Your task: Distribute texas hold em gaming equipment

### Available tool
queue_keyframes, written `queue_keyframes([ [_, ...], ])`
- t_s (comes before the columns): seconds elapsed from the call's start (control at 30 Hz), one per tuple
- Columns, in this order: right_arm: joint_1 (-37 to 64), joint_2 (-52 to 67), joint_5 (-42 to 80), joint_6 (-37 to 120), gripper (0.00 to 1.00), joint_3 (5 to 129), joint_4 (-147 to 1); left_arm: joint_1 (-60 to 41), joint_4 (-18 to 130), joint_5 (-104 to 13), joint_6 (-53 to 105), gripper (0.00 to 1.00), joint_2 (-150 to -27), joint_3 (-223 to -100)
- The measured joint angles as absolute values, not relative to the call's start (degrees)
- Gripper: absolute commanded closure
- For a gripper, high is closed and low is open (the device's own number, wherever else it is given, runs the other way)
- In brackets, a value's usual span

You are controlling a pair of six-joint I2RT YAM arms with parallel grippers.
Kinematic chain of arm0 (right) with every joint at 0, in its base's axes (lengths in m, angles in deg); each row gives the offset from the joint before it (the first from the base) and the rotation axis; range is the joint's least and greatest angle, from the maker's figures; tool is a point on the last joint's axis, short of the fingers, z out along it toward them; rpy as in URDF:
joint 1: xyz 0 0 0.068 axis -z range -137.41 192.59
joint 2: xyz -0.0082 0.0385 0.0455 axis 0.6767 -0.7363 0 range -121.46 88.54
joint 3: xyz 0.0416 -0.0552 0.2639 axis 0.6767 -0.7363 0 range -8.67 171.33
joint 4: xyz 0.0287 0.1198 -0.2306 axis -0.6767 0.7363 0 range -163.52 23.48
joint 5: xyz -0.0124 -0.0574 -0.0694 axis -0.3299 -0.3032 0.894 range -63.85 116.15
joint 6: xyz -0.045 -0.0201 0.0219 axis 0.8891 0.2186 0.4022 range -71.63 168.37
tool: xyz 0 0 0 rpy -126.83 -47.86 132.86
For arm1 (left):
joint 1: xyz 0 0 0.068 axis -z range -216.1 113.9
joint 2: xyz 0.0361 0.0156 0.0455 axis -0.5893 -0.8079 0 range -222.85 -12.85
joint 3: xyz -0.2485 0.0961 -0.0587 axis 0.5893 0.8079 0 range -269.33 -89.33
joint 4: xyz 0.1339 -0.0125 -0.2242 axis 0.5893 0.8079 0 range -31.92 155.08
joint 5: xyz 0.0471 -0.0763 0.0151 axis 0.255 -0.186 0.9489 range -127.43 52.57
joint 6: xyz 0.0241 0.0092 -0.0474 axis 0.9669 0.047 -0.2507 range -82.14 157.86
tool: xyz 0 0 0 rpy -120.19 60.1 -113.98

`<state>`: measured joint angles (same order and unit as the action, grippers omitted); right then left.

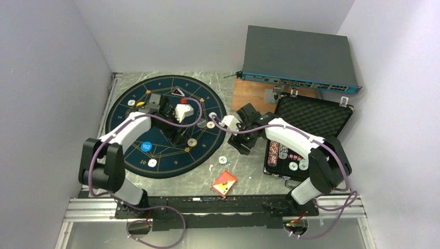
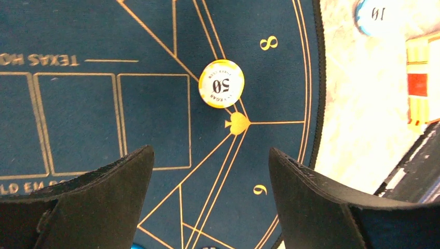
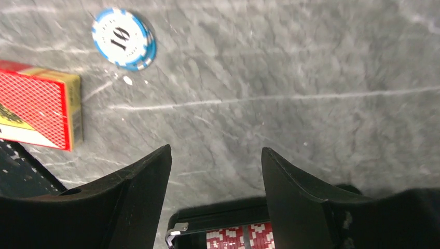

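My left gripper (image 2: 210, 150) (image 1: 179, 134) hangs open over the navy mat (image 1: 129, 124) with nothing between its fingers. Just ahead of it a yellow-rimmed "50" chip (image 2: 221, 83) (image 1: 192, 141) lies on the mat. Several more chips and a blue disc (image 1: 146, 147) are spread over the mat. My right gripper (image 3: 215, 150) (image 1: 243, 148) is open and empty above the bare marble, between the mat and the case. A blue "10" chip (image 3: 124, 38) (image 1: 223, 160) and a red-backed card box (image 3: 39, 106) (image 1: 224, 182) lie on the marble near it.
The open black case (image 1: 332, 116) stands at the right, with rows of red and white chips (image 1: 280, 152) (image 3: 238, 236) in its front part. Behind it are a grey rack unit (image 1: 298, 57) and a wooden board (image 1: 251, 96). White walls close both sides.
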<state>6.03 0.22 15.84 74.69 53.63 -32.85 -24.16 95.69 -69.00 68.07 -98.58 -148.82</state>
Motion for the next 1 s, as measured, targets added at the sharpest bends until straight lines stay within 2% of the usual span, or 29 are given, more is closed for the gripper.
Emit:
queue_keyframes([
  [0.3, 12.63, 5.86, 14.97, 74.45, 0.33, 49.22, -36.63, -13.47, 91.10, -59.34, 66.94, 0.17, -106.37, -149.04],
  [0.57, 13.42, 6.91, 14.90, 74.21, 0.32, 48.98, -38.29, -9.34, 88.69, -53.44, 66.98, 0.21, -111.94, -150.61],
  [0.7, 13.48, 6.91, 14.93, 74.17, 0.32, 48.98, -38.62, -8.95, 88.67, -52.17, 66.98, 0.30, -113.12, -151.79],
  [0.87, 13.97, 6.91, 14.99, 74.00, 0.32, 48.98, -38.95, -8.86, 88.39, -51.25, 67.20, 0.48, -114.08, -152.69],
  [1.0, 14.31, 6.89, 15.06, 73.82, 0.32, 48.98, -38.99, -8.86, 87.95, -51.01, 67.26, 0.57, -114.06, -152.80],
])
